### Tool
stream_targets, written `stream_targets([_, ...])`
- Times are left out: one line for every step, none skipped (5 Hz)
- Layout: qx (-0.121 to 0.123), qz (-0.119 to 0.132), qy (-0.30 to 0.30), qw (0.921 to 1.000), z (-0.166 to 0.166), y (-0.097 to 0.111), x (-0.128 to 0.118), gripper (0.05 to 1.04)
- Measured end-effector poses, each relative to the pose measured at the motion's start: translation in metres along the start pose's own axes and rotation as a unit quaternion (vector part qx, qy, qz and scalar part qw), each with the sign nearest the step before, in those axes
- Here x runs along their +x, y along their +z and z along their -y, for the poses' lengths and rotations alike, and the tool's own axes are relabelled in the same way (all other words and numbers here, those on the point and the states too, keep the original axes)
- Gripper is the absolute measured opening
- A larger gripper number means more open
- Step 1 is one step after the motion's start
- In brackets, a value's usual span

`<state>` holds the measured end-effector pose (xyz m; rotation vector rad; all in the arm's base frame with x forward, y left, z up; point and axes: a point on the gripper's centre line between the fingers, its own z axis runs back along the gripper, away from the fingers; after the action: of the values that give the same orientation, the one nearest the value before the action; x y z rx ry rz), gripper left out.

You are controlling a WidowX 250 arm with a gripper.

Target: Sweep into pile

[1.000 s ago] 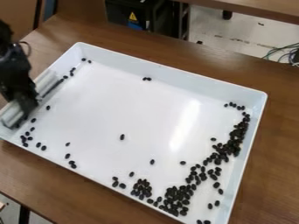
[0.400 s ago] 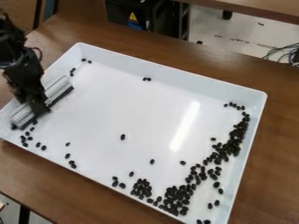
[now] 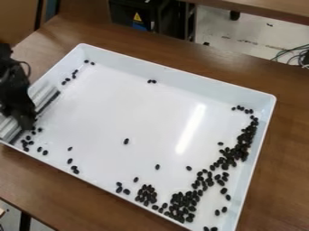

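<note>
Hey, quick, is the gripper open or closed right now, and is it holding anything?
Black two-finger gripper: closed, holding the long pale-grey sweeping tool with a dark edge.

Bright, fairly even light covers the white tray (image 3: 109, 103), with a slanting streak of white glare (image 3: 190, 128) right of its middle. The tray's inner walls look slightly greyer than its bottom. The brown table (image 3: 283, 158) is darker, and the black equipment (image 3: 142, 16) beyond it sits in deep shadow.
</note>
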<state>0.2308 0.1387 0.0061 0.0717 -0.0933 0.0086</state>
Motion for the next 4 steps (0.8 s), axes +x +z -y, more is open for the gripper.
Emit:
stream_targets([-0.005, 0.018, 0.012, 0.9997, 0.012, -0.005, 0.002, 0.359])
stream_targets([-0.024, 0.024, 0.014, 0.9993, 0.044, -0.017, 0.016, 0.359])
stream_targets([-0.031, 0.030, 0.006, 0.9991, 0.071, -0.021, 0.035, 0.359])
stream_targets([-0.043, 0.042, -0.021, 0.9980, 0.112, -0.017, 0.037, 0.359])
